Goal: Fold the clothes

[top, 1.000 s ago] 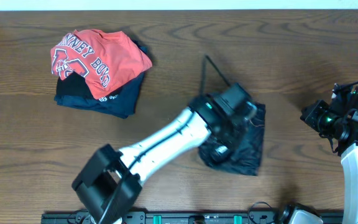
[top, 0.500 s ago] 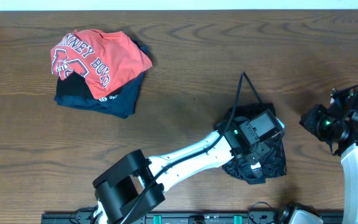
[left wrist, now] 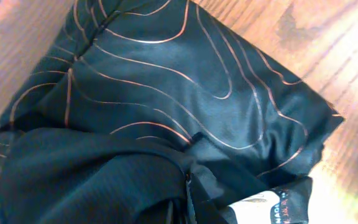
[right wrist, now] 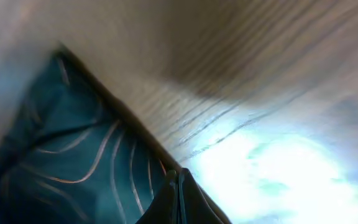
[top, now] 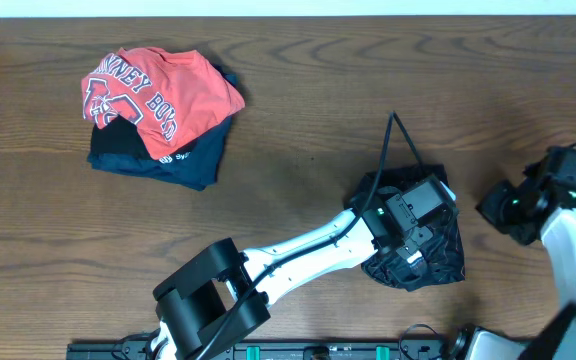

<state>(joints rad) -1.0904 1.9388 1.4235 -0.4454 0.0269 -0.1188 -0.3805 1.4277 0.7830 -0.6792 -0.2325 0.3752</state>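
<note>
1. The brown wood-grain table [top: 298, 120] is cut off at the left and right frame edges.
2. The crumpled black jersey with thin wavy contour lines [top: 448, 268] lies at 4 o'clock from table centre. It is largely hidden under the left arm.
3. The red T-shirt with white lettering [top: 158, 90], at 10 o'clock, partly covers a folded navy garment [top: 168, 160].
4. The left gripper [left wrist: 188, 199] is closed and pinches a jersey fold. Its tips are hard to make out.
5. The right gripper [right wrist: 179, 183] is closed and empty. It is blurred, near the jersey's 3 o'clock edge.

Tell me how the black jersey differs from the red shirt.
The jersey is black with thin wavy lines; the shirt is red with white lettering. The jersey lies bunched straight on the table; the shirt tops a navy garment. Both are crumpled, not spread flat.
</note>
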